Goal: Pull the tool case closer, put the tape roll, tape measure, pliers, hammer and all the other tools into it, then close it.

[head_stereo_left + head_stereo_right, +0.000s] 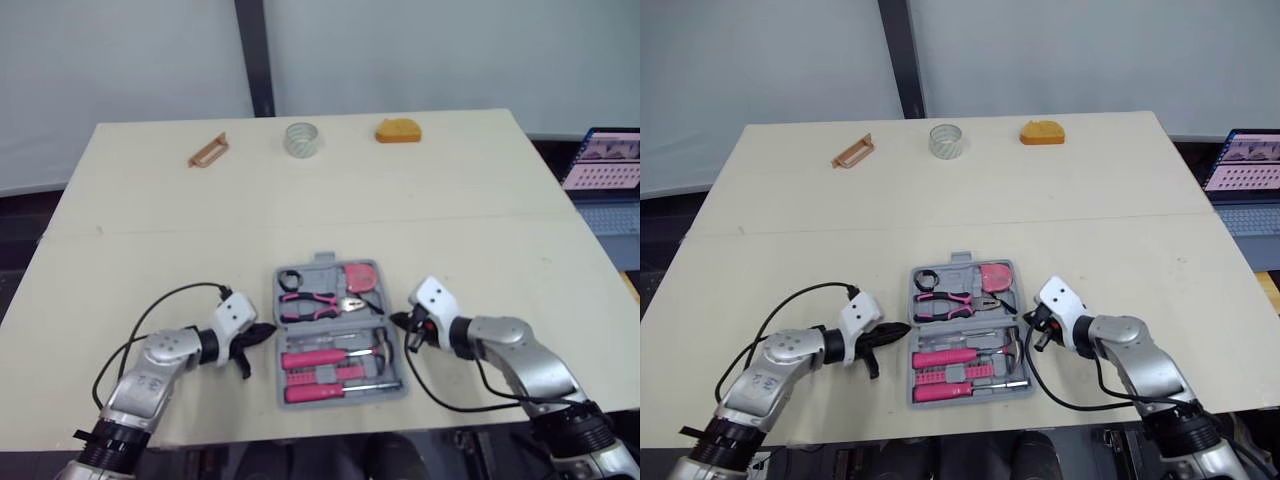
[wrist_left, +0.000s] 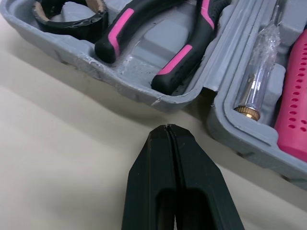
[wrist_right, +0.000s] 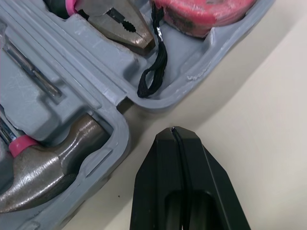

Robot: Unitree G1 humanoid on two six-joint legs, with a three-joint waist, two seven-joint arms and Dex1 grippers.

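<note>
The grey plastic tool case (image 1: 322, 262), drawn near, holds the black-and-pink pliers (image 1: 315, 300), steel-headed hammer (image 3: 43, 163), pink tape measure (image 1: 360, 275) and black tape roll (image 1: 290, 279), yet lies open, with the left gripper (image 1: 262, 333) and right gripper (image 1: 400, 322) each shut, on opposite sides of it.

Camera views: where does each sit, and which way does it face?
Head eyes: forward and down over the table and open tool case; left gripper, right gripper show.
Left wrist: along its shut fingers toward the case's left edge.
Right wrist: along its shut fingers toward the case's right edge.
Shared: both wrist views catch the pliers.
</note>
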